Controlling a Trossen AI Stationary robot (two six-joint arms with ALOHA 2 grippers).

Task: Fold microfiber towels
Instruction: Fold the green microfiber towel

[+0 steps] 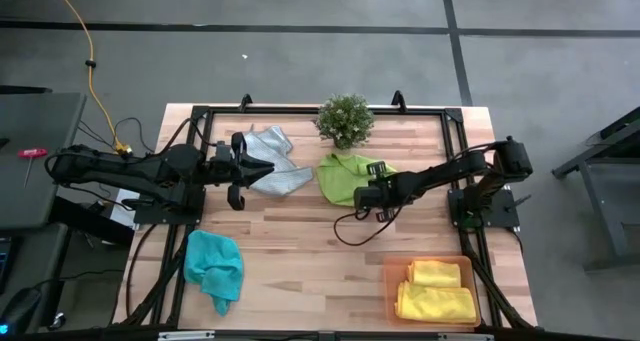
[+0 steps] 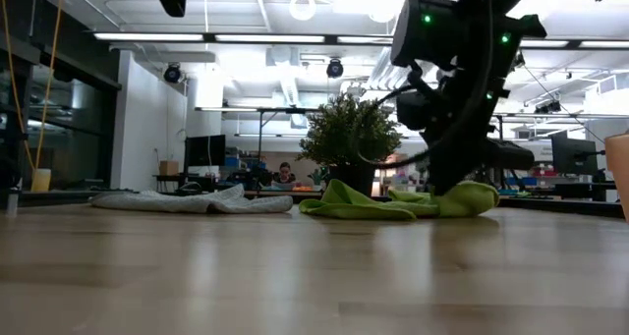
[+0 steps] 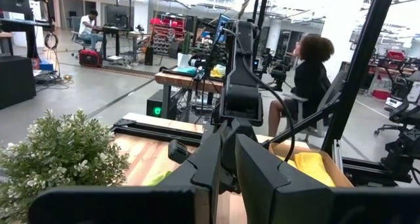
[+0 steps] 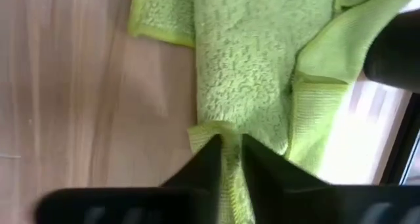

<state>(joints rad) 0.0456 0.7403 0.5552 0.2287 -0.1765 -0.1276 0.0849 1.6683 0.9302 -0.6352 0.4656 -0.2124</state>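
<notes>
The pale wooden slatted desk is carrying everything; on it the lime green soft microfibre towel is lying rumpled at mid-desk, just in front of the small leafy green potted plant, with the light grey crumpled microfibre towel beside it; the teal towel is sitting well apart near the front edge, and two yellow towels are resting in the translucent orange rectangular tray. The green cloth is looking light, limp and plush, likely draping rather than holding shape, so a hemmed corner or edge is seeming the best hold. The right gripper is sitting on it, fingers nearly closed, pinching a small fold of its edge; the left gripper is hovering over the grey towel, fingers close together, holding nothing visible.
</notes>
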